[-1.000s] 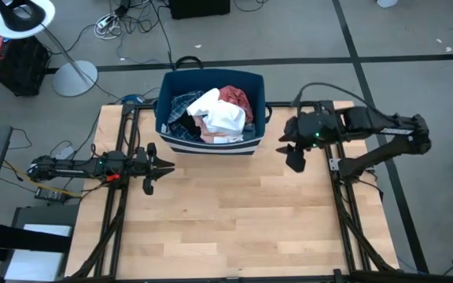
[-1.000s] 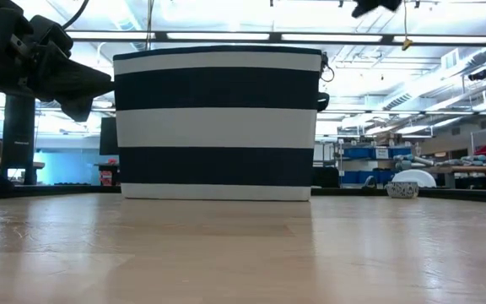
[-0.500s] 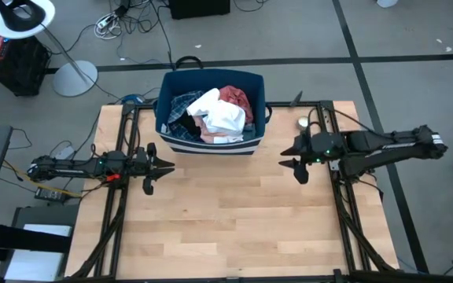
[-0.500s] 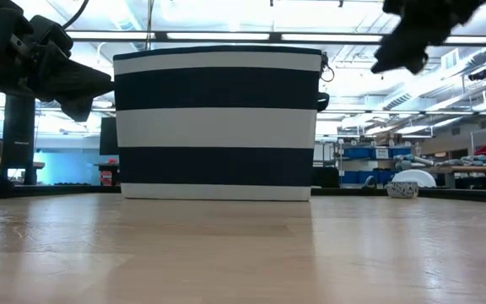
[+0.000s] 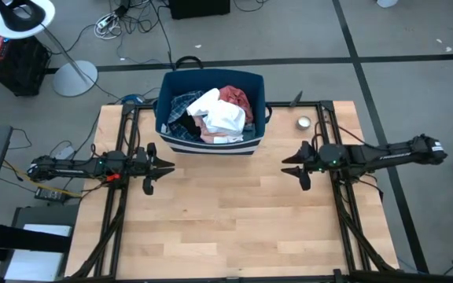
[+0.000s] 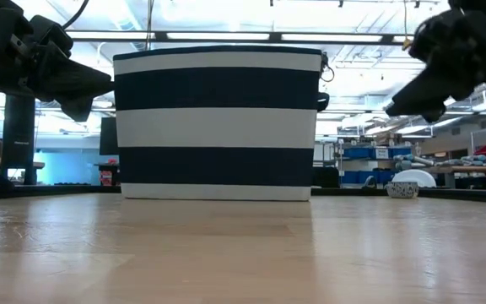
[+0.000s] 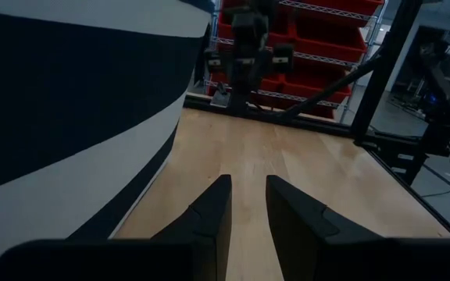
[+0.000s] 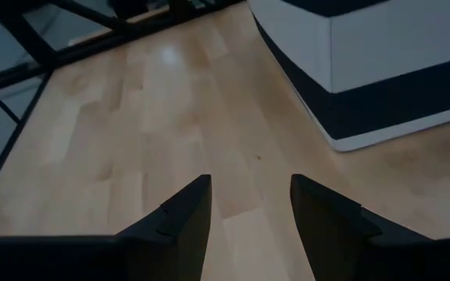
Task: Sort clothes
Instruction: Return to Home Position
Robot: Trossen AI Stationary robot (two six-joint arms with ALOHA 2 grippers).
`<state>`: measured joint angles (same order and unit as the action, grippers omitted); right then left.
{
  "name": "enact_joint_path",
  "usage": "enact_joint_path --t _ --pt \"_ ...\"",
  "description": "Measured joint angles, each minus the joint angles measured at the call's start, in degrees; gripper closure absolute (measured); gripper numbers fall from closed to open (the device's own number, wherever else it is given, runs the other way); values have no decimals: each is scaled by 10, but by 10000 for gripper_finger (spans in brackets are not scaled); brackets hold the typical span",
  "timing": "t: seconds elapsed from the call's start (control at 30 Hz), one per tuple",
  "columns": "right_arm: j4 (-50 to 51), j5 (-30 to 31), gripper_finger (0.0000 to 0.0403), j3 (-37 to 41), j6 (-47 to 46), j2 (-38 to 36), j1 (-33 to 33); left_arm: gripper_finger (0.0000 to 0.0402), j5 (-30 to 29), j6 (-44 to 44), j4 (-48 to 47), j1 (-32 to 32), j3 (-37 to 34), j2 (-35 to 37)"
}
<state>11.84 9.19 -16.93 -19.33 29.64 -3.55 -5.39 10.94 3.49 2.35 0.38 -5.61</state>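
- Spanning the middle of the high view, a pale wooden table [image 5: 234, 220] sits in a dark metal frame on a grey floor strewn with cables; a round white lamp base [image 5: 75, 78] stands off the far left corner.
- The low view looks across the boards into a workshop of shelves and ceiling lights.
- A dark blue bin with white stripes [image 5: 208, 145] stands at the far edge, in the middle, and a small round tin [image 5: 303, 122] lies on the table to its right.
- The clothes [image 5: 215, 114] are all heaped inside the bin: a white piece on top, plaid to the left, coral-red at the far right.
- The heap's long axis runs across the bin from left to right (no single garment points any clear way).
- The left gripper [image 7: 248, 181] hovers well above the table beside the bin's near left corner, fingers a narrow gap apart and holding nothing.
- The right gripper [image 8: 250, 179] hangs off the near right corner, apart from the bin, its fingers partly open and empty.
- Both grippers point inward toward each other, with the clothes beyond and between them.
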Motion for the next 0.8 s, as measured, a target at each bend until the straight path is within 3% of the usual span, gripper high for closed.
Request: enact_joint_path --t 0.4,0.8 --pt "-210 -45 226 161 24 -89 0 314 0 0 0 0 0 0" --pt "-228 -60 226 164 66 -120 0 314 0 0 0 0 0 0"
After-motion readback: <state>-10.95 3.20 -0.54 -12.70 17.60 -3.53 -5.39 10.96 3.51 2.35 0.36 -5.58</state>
